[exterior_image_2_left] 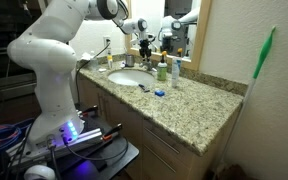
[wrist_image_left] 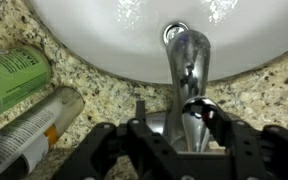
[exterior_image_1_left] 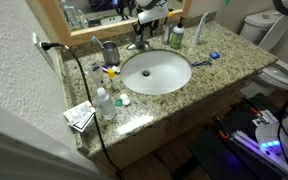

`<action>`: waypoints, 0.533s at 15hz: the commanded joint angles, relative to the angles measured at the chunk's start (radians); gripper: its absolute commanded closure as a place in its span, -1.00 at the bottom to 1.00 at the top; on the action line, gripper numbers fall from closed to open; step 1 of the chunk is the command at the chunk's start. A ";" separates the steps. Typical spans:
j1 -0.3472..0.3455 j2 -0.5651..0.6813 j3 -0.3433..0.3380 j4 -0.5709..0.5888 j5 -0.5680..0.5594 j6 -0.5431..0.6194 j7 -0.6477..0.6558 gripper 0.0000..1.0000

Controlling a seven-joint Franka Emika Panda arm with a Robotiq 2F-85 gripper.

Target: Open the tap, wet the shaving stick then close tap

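The chrome tap point(wrist_image_left: 187, 55) stands at the back rim of the white sink point(wrist_image_left: 104, 35), spout over the basin. My gripper point(wrist_image_left: 176, 120) is open and straddles its lever handle point(wrist_image_left: 189, 108): the right finger is against the lever and the left finger stands apart. In both exterior views the gripper point(exterior_image_1_left: 144, 27) point(exterior_image_2_left: 144, 45) hangs right over the tap point(exterior_image_1_left: 137, 45) point(exterior_image_2_left: 144, 58). The shaving stick point(exterior_image_1_left: 206, 60) point(exterior_image_2_left: 154, 90), with a blue head and thin handle, lies on the granite counter beside the sink. No water is running.
A green-and-white bottle point(wrist_image_left: 14, 75) and a pale tube point(wrist_image_left: 29, 130) stand right of the tap. A grey metal cup point(exterior_image_1_left: 110, 52) and small bottles point(exterior_image_1_left: 104, 100) stand on the counter point(exterior_image_1_left: 224, 50). A mirror and wall are behind the tap, and a toilet point(exterior_image_1_left: 274, 60) is beside the counter.
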 commanded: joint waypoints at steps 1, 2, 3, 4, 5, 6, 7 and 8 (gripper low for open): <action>-0.006 -0.010 0.003 -0.016 0.003 0.039 -0.009 0.33; -0.007 -0.014 0.006 -0.022 0.006 0.049 -0.013 0.47; -0.008 -0.019 0.010 -0.028 0.013 0.058 -0.012 0.61; -0.011 -0.021 0.017 -0.031 0.024 0.068 -0.014 0.77; -0.015 -0.025 0.025 -0.038 0.037 0.082 -0.018 0.87; -0.019 -0.032 0.031 -0.051 0.047 0.100 -0.021 0.92; -0.025 -0.039 0.036 -0.060 0.062 0.109 -0.022 0.87; -0.033 -0.055 0.043 -0.078 0.082 0.126 -0.026 0.87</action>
